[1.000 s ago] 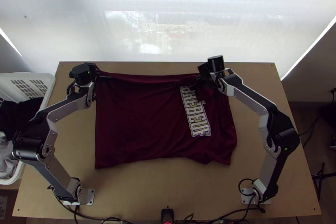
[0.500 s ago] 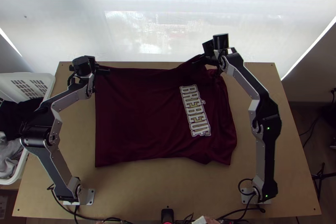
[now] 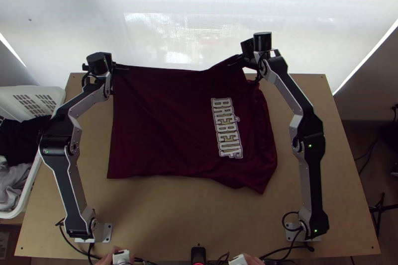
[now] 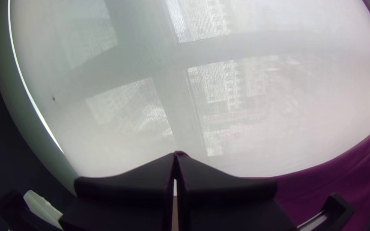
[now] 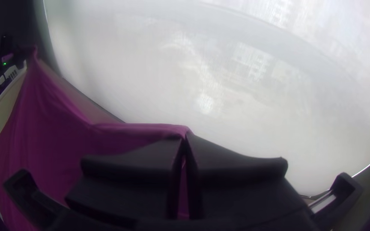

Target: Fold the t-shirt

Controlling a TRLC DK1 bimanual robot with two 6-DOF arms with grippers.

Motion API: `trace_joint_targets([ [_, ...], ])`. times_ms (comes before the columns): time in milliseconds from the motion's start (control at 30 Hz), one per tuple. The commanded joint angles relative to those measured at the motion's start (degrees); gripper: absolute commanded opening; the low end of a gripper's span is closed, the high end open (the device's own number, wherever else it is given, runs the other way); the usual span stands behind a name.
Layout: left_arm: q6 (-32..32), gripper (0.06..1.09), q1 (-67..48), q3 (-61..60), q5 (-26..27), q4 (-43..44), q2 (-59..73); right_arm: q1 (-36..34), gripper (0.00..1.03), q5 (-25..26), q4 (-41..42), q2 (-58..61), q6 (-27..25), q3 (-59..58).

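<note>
Left gripper [image 3: 122, 67] was closed on a far corner of the maroon t-shirt [image 3: 159, 131]; right gripper [image 3: 238, 60] was clamped on its far edge. Shirt hung raised between them, edge sagging, remainder spread over the table [image 3: 174, 215], rumpled toward the right arm. Top view gave white lettering [image 3: 226, 128]; left wrist view, a pinched nub of cloth [image 4: 179, 152]; right wrist view, the raised edge climbing to a distant peak.
</note>
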Motion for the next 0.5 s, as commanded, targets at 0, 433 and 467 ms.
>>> trace_joint_targets([
  [0,0.87,0.09,0.54,10.14,-0.02,-2.21,6.12,-0.21,0.03,1.10,3.69,-0.12,-0.94,1.11],
  [433,-0.97,0.09,0.63,4.25,3.32,-3.00,1.81,0.05,0.03,1.37,5.54,-8.12,-4.90,-9.35],
  [467,-1.06,0.09,0.72,3.37,3.85,-2.82,1.29,0.14,0.03,1.37,5.62,-9.09,-5.16,-11.28],
])
